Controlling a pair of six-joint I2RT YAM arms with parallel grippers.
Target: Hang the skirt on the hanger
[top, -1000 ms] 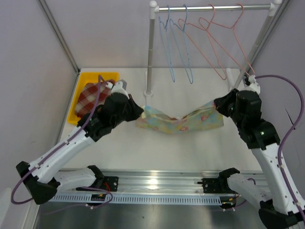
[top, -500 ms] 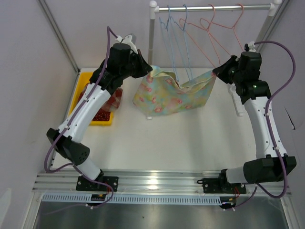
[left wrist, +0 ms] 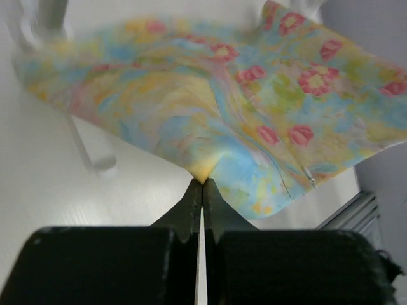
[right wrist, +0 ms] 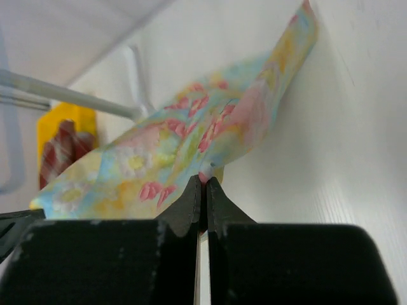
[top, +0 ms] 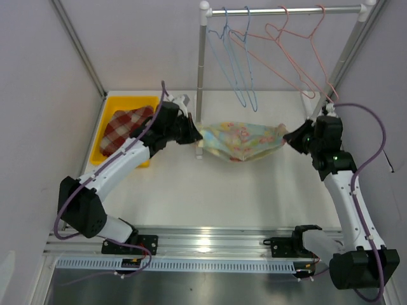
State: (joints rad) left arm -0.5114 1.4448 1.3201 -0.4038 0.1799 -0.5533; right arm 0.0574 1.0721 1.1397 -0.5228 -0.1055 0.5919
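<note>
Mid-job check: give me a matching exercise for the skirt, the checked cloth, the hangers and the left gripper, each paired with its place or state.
1. skirt
2. checked cloth
3. hangers
4. left gripper

A. lying in the yellow bin
B. hooked on the rail
C. shut on one end of the skirt
D. spread sideways, pinched at both ends

Pairs: 1-D, 2-A, 3-B, 4-C

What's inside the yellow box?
A red-and-white checked cloth lies bunched in the yellow box. Anything beneath the cloth is hidden, and the left arm covers the box's near right corner.
</note>
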